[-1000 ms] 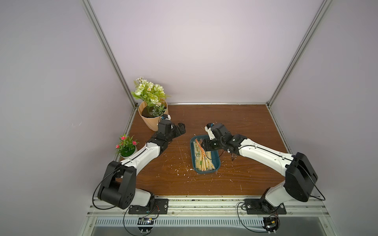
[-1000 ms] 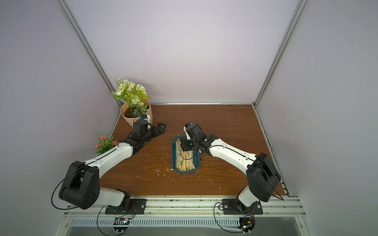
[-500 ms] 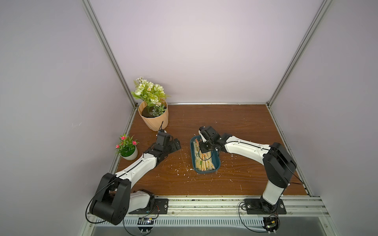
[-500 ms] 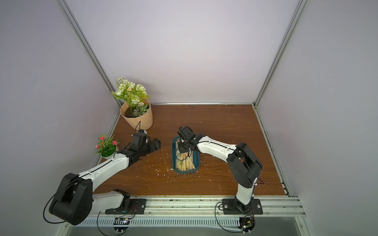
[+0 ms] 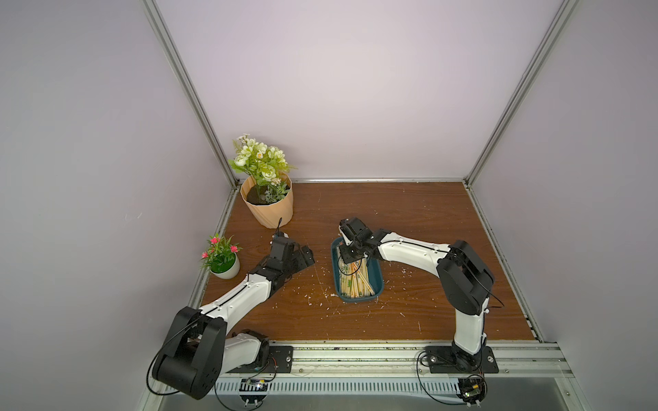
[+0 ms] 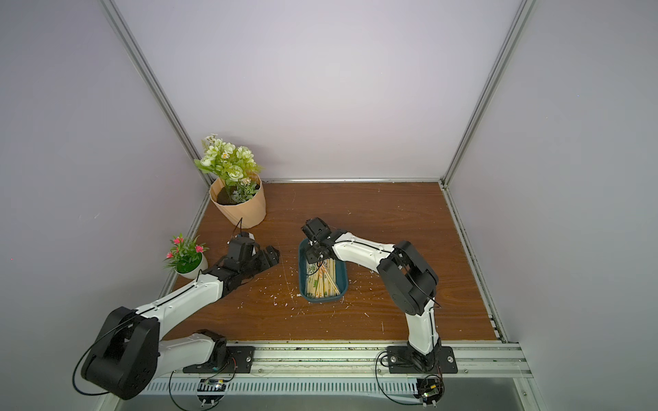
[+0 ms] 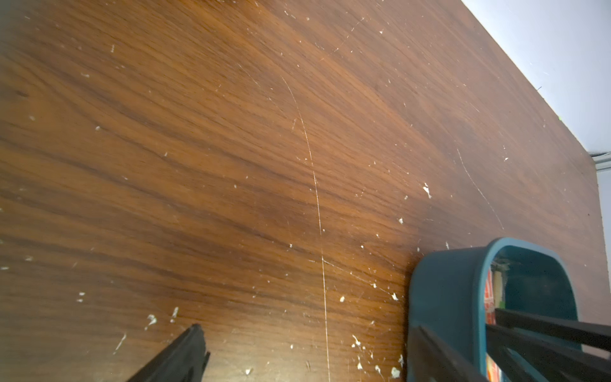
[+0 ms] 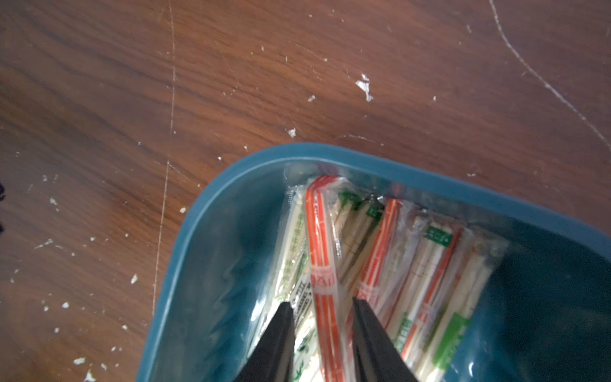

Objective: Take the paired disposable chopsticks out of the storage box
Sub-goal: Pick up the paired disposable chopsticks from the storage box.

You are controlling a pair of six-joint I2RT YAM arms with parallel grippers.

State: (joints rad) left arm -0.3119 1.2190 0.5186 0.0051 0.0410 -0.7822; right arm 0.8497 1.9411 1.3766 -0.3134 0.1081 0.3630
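The storage box (image 5: 358, 300) (image 6: 322, 300) is a shallow dark teal tray at mid-table. It holds several paired disposable chopsticks (image 5: 354, 281) (image 6: 322, 281) in clear sleeves with orange or green print. My right gripper (image 5: 350, 256) (image 6: 315, 256) reaches down into the box's far end. In the right wrist view its jaws (image 8: 322, 306) are still partly open around an orange-striped pair (image 8: 319, 238), with a black-and-white printed sleeve beside it. My left gripper (image 5: 302, 258) (image 6: 269, 258) hovers open over bare table left of the box (image 7: 439, 297), holding nothing (image 7: 307, 334).
A peach flower pot (image 5: 269, 210) with white blooms stands at the back left. A small white pot (image 5: 222, 270) with pink flowers sits by the left wall. White flecks litter the wooden table (image 5: 427, 220). Walls close in the back and both sides.
The left arm has pulled back from the peach pot toward the front. The right gripper has moved left to the box's far end, sunk among the chopsticks and narrowed its jaws.
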